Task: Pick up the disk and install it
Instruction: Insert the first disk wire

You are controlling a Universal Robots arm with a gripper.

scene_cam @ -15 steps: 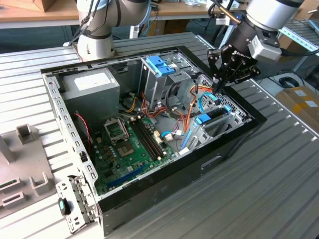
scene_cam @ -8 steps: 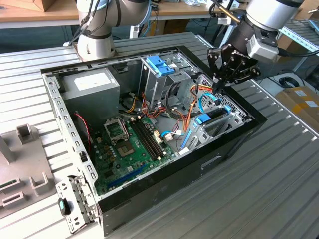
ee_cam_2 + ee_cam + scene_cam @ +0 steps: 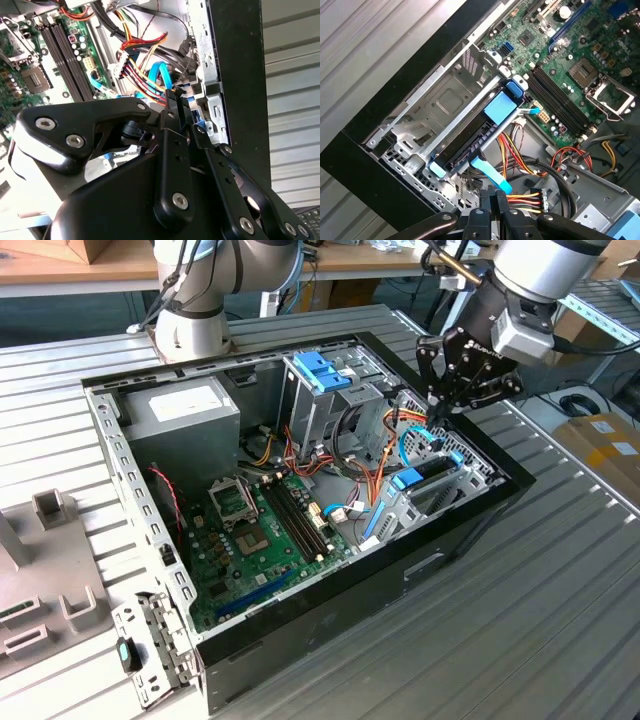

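**Disk seated in the drive bay, pincer closed above it**

The desk [image 3: 560,570] was a ribbed metal surface carrying an open black computer case [image 3: 420,575] lying on its side. Inside the case, toward the exterior view's left, sat the grey power supply box [image 3: 185,410] with a white label, and below it the green motherboard [image 3: 265,530] with its memory slots and bare processor socket. A tall metal cage [image 3: 320,390] with a blue plastic handle piece stood near the middle of the case. Bundles of red, yellow and orange wires [image 3: 375,465] ran between the cage and the bay at the exterior view's right.

The robot arm [image 3: 540,280] reached in from the upper part of the exterior view's right, its base standing behind the case.

The disk [image 3: 470,142], framed by its bright blue carrier rail, lay in the metal drive bay [image 3: 440,105] at the case's edge, next to the black side wall; in the exterior view it appeared at [image 3: 425,475], slightly tilted within the bay.

The pincer [image 3: 450,400] hung just above the bay, beside the disk and apart from it. In the first wrist view its fingers [image 3: 487,200] were pressed together, holding nothing, with a light blue flat cable [image 3: 490,175] running just in front of them.
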